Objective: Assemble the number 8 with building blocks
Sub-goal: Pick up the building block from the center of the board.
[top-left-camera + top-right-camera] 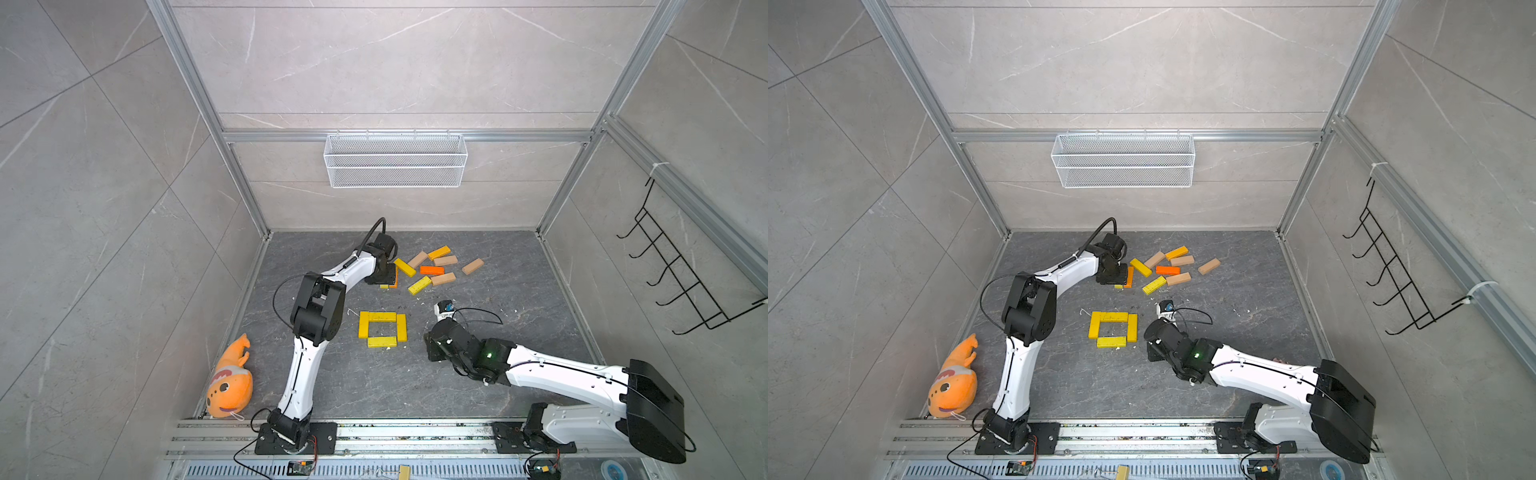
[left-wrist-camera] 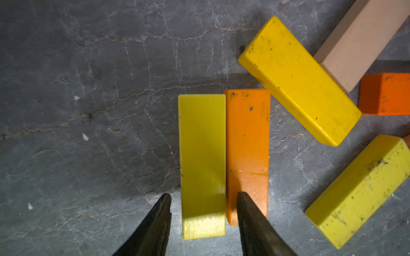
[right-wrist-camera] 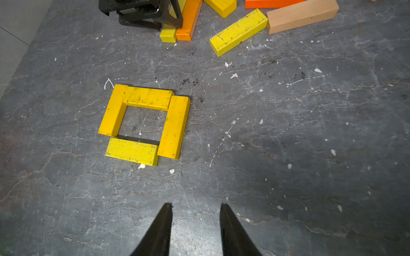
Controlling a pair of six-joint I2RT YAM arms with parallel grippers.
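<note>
Grey stone table [image 2: 88, 133]: the left pincer [image 2: 204, 195] stands released astride a yellow block [image 2: 202, 155], an orange block [image 2: 247, 137] touching its right side.

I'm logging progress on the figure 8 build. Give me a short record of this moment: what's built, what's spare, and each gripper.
built: four yellow blocks laid flat in a square, one loop only
spare: loose blocks, yellow, orange and tan, scattered beyond the square toward the back wall
left gripper: open, fingers either side of a yellow block lying against an orange block
right gripper: open, empty, over bare table beside the square
other: plush fish at the table's edge near the left arm
</note>
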